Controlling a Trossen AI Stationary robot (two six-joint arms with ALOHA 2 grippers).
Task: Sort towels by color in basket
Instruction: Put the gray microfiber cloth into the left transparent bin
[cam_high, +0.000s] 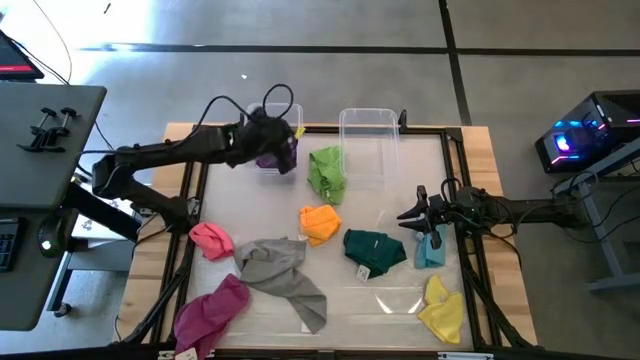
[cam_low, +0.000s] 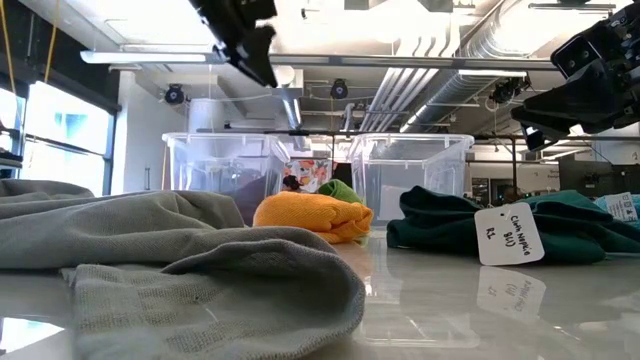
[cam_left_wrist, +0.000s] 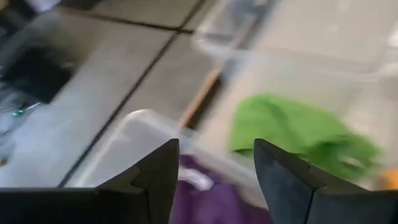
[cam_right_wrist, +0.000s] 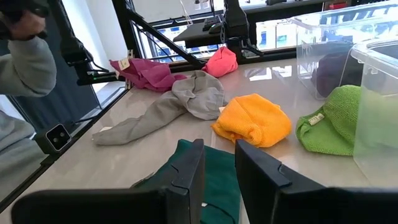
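My left gripper (cam_high: 278, 140) (cam_left_wrist: 216, 149) is open and hangs over the left clear bin (cam_high: 262, 110). The purple towel (cam_high: 268, 157) (cam_left_wrist: 211, 202) lies in that bin below the fingers. My right gripper (cam_high: 417, 216) (cam_right_wrist: 219, 146) waits near the table's right edge, open by a narrow gap. It is above the dark green towel (cam_high: 375, 250) (cam_right_wrist: 217, 180) and beside the light blue one (cam_high: 431, 248). The light green towel (cam_high: 327, 172) leans against the right clear bin (cam_high: 370, 115). The orange (cam_high: 319, 223), pink (cam_high: 211, 240), grey (cam_high: 285, 272), magenta (cam_high: 210, 310) and yellow (cam_high: 442, 310) towels lie on the table.
The two clear bins stand side by side at the table's far edge. A white tag (cam_low: 510, 233) sticks up from the dark green towel. A person's sleeve and hand (cam_right_wrist: 25, 50) show beyond the table's left side in the right wrist view. A black frame (cam_high: 190, 200) rims the table.
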